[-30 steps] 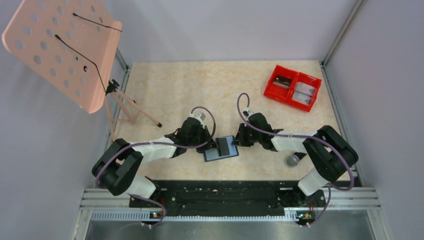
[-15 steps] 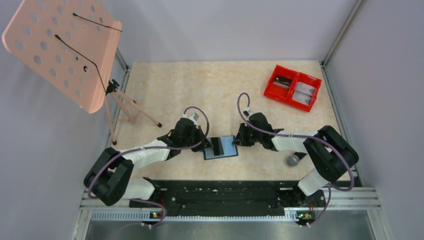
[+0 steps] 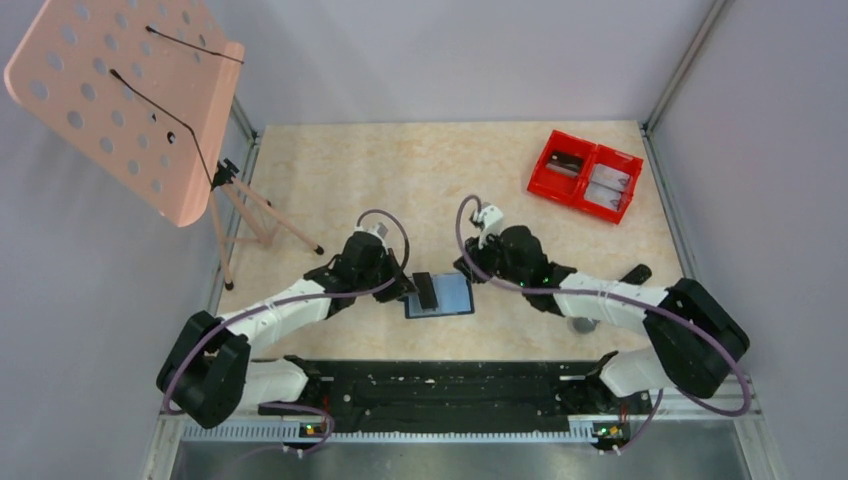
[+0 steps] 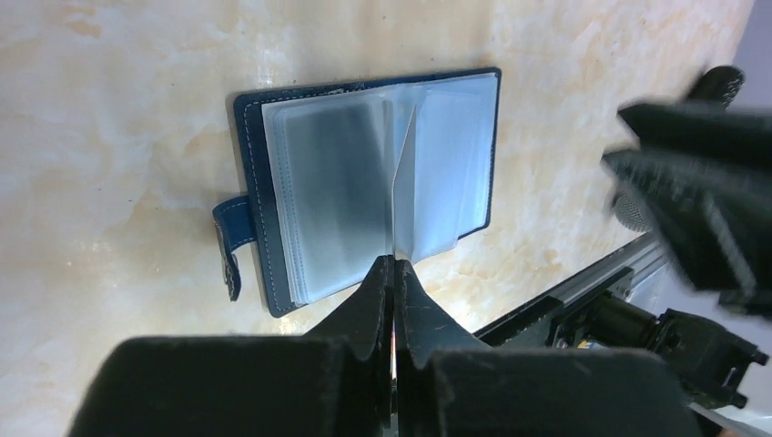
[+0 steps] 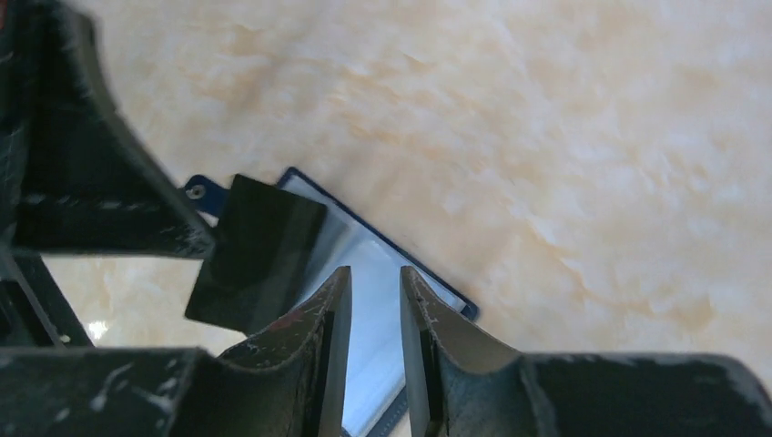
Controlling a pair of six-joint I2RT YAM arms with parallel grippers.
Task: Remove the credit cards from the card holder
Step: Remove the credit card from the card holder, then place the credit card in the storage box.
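Clamped shut with the left tool (image 4: 393, 266) on a black card (image 5: 259, 255), held on edge just over the left border of the wallet (image 3: 450, 296). Drawn leftward within the last second, from above the wallet's middle out to that border. Looks free of its pocket now, so probably one card out. Standing narrowly apart at the right tool (image 5: 373, 282), gripping nothing. Lifted off the wallet's right edge, where it pressed a second ago, and hovering just above that side. Suggests the hold-down is over for this card.

Lying open and flat on the bench (image 3: 400, 180), the wallet, between both arms and near the front edge. Cannot tell whether more cards sit in its pale pockets.

Little room toward the front rail. Bare bench to the left, up to the legs of the pink stand (image 3: 130, 100), and beyond the wallet toward the back. Well apart at the far right corner, a red bin (image 3: 585, 175). Close under the right forearm, a grey ball (image 3: 583, 324), worth avoiding on any swing back.
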